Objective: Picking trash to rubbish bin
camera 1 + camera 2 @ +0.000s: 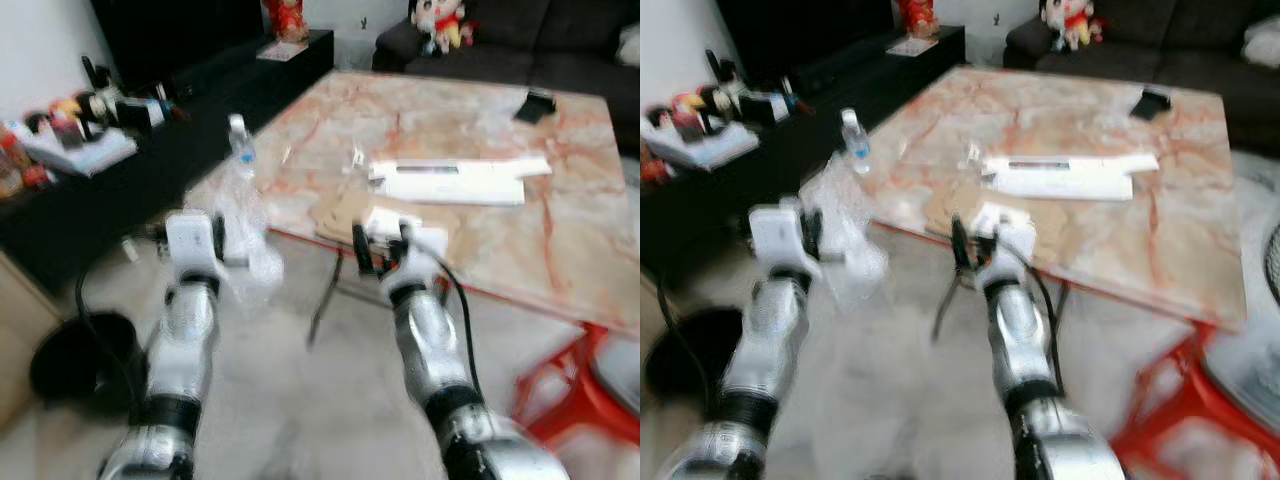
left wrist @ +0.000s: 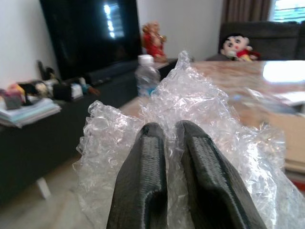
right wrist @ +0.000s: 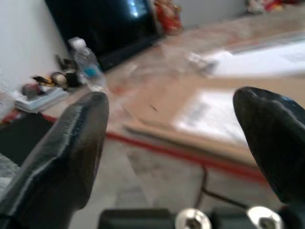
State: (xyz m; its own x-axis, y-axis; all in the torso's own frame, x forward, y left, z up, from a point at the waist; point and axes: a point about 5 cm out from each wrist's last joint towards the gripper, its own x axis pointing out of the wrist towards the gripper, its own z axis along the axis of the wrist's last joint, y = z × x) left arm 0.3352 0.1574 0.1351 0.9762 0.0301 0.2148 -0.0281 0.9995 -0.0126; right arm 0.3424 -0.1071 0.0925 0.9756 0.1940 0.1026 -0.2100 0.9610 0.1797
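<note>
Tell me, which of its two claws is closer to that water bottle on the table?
Left. The left gripper, shut on bubble wrap, sits just before the water bottle; the right gripper hangs open farther along the table edge.

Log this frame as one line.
left hand: shut on bubble wrap, off table edge | right hand: open, empty, near marble table | water bottle: upright on table corner | black bin: floor, left

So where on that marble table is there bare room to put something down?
The table's far middle, between the white box and the sofa, is bare, as is its right side. The near edge is crowded: bottle, cardboard, right tool.
</note>
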